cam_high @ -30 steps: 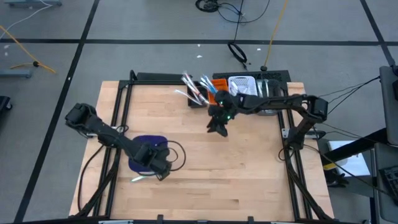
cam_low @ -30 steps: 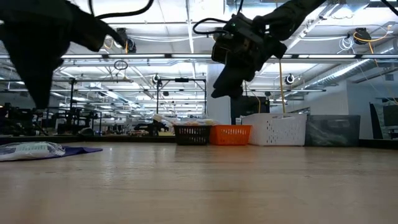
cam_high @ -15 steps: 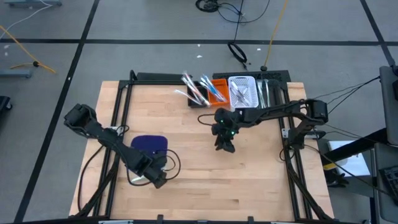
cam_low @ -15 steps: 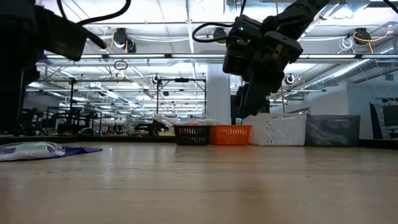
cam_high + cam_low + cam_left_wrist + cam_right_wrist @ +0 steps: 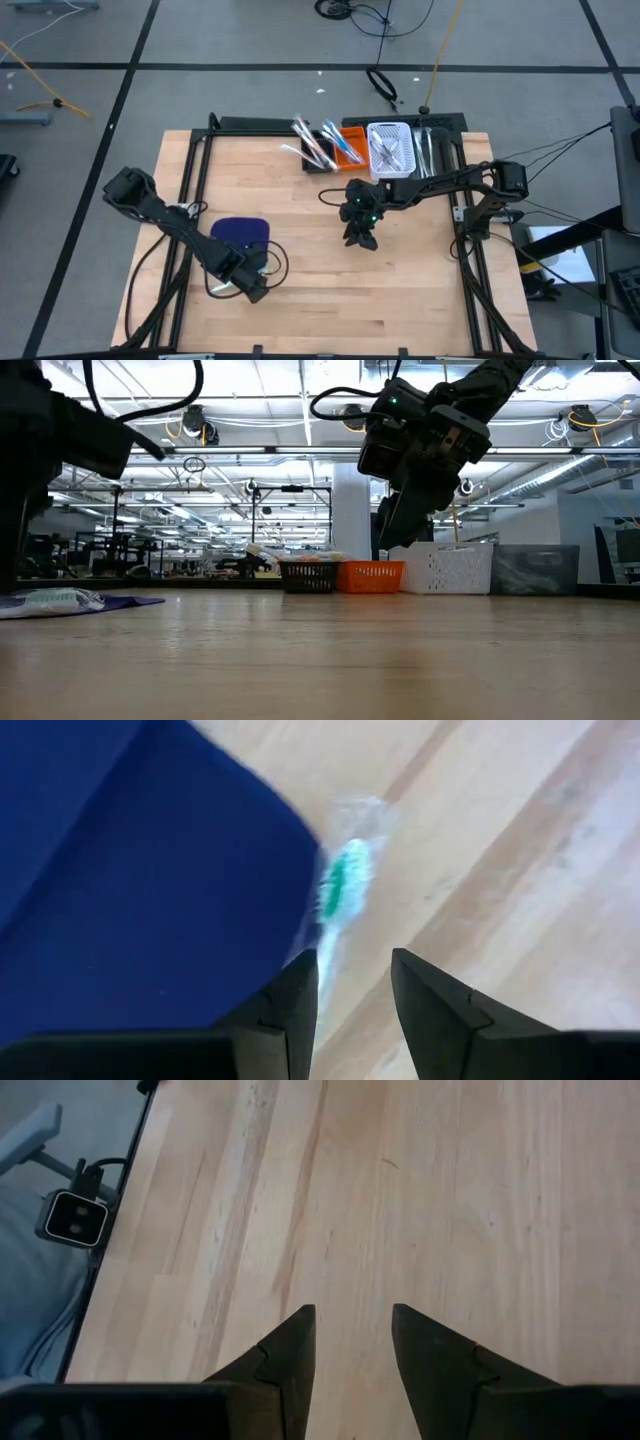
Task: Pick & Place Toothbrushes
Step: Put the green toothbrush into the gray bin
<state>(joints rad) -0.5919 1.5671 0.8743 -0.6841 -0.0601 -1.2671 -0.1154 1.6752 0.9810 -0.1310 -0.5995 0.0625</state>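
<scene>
Seen from above: wooden table [image 5: 300,290] with two dark arms.

Left gripper [image 5: 352,982] hung low at the near-left part of the table, at the near edge of the dark blue mat [image 5: 238,232]. Fingers spread, a clear gap between them, nothing pinched. Just ahead of the fingertips lay one toothbrush [image 5: 335,905], clear-handled with a teal head, resting on bare wood and touching the mat's edge. Long axis ran almost straight away from the gripper, roughly in line with the gap, nearer the finger on the mat side. Head end pointed away from the tool. Judged far closer to the left arm than to the right; a grasp would likely call for little or no turn of the wrist for the fingers to close across the handle rather than along it.

Left arm stretched from its base at the table's left edge, reaching down and toward the near side, wrist bent so the camera looked steeply at the tabletop.

Right gripper [image 5: 352,1345] hovered above bare wood near the table's middle, well apart from that brush. Fingers parted, empty. Right arm extended from the right edge, raised well above the surface in the level view.

Other toothbrushes [image 5: 312,143] stood bunched at the far edge, in and beside a black bin [image 5: 325,160], an orange bin [image 5: 352,133] and a white bin [image 5: 390,148].
</scene>
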